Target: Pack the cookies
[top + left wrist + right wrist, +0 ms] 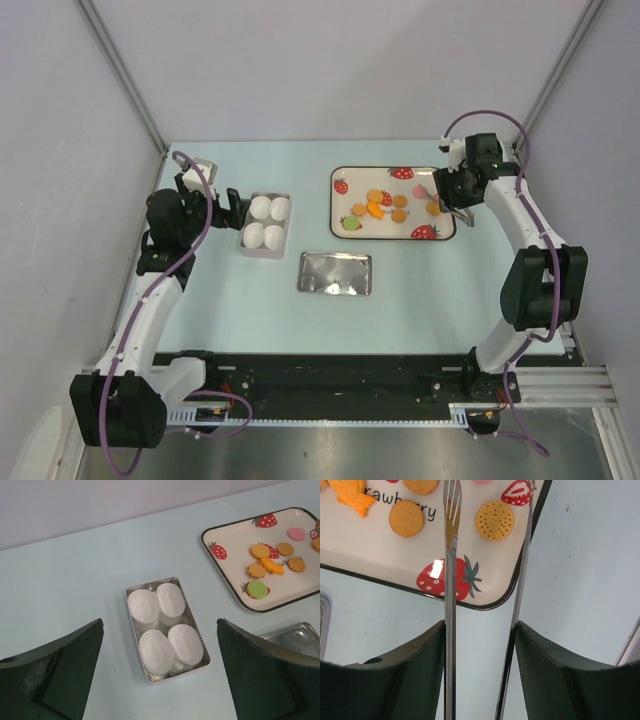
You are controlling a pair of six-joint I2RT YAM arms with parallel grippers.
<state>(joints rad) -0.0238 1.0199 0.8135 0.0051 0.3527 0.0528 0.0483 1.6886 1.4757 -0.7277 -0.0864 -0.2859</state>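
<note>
1. A pale blue table (420, 300) sits inside a plain enclosure of light grey walls. The two arm bases are bolted along the table's near edge.
2. Nearest the bases, roughly mid-table, a shallow shiny metal lid (335, 272) lies flat by itself.
3. Further back on the left stands a rectangular metal tin (131, 625) holding four white paper cups (145, 607) in two rows. None of the cups has a cookie in it.
4. The left end effector (236, 207) is just beside the tin on its left. Its fingers are spread wide with nothing between them, and the wrist view looks past them onto the tin.
5. To the right of the tin and a little further back is a white tray (345, 205) with a dark rim and a strawberry print.
6. The cookies (379, 197) all lie on this tray in a loose cluster around its middle and right side. Among them are a fish-shaped biscuit, a green one and a pink one.
7. At the tray's right end, the right end effector (480, 625) is closed partway on a pair of metal tongs (451, 580). One arm of the tongs ends in fork tines.
8. The tines point over the tray between two round cookies. Whether they touch the tray cannot be told.
</note>
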